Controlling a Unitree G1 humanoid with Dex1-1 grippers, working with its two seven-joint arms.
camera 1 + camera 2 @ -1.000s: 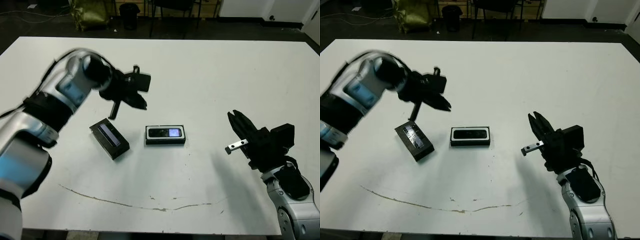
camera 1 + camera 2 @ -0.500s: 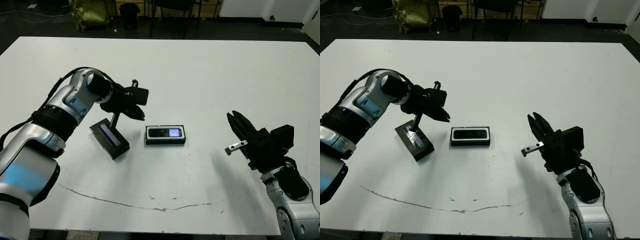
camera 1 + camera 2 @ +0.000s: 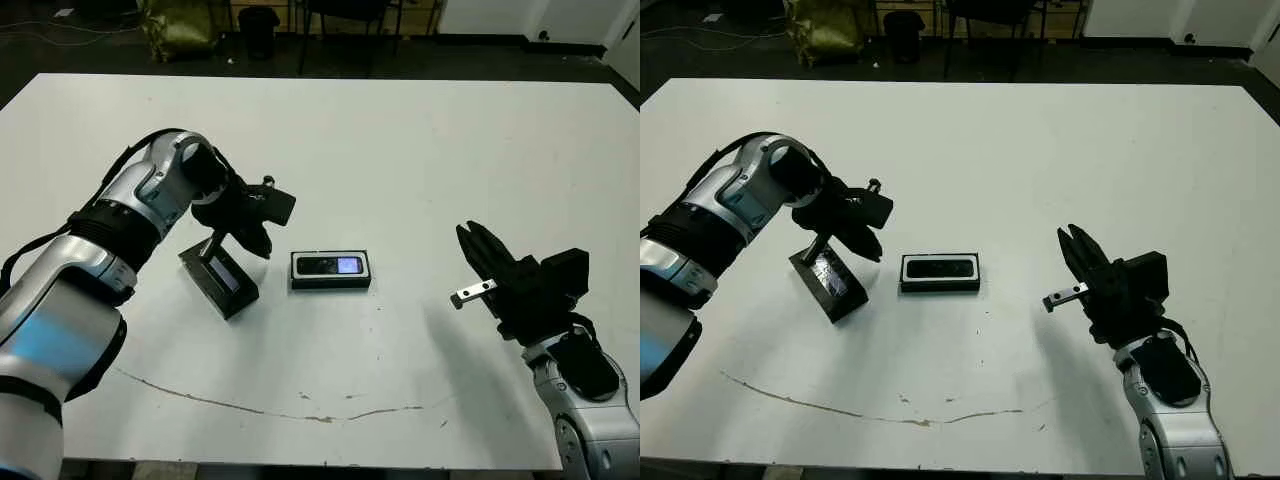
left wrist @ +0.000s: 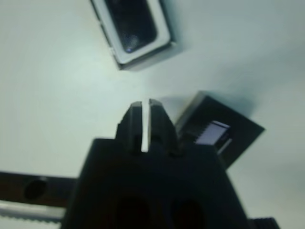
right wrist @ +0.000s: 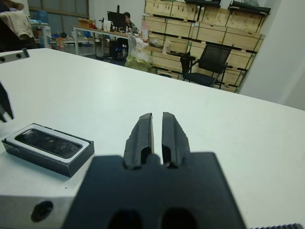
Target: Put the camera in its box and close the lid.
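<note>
Centrally on the white counter (image 3: 420, 150), the small shallow box with black outer walls and white lining (image 3: 331, 270) is being seen with the slim black bar-shaped camera (image 3: 332, 265) lying inside it, a bluish glossy patch being shown on the camera's right end in the left eye view. In the right eye view that patch is being rendered dark, so the camera is being read there only as a black bar within the white lining.

Just to the left of the box, the flat black rectangular lid with a pale glossy window strip (image 3: 220, 279) is being shown lying askew on the counter, apart from the box. The left pincer (image 3: 258, 235) is being held over the far end of the lid, its black fingers pointing down and toward the box. From the head views its gap cannot be judged; in the left wrist view the two fingers (image 4: 134, 123) are being shown nearly together, only a thin pale slit between them and nothing gripped, with the lid beside them and the box beyond.

Well apart on the right, the right pincer (image 3: 1077, 257) is being held above bare counter. In the right wrist view its fingers (image 5: 141, 135) are being shown narrowly parted and empty, the box with the camera in it off to one side.
</note>
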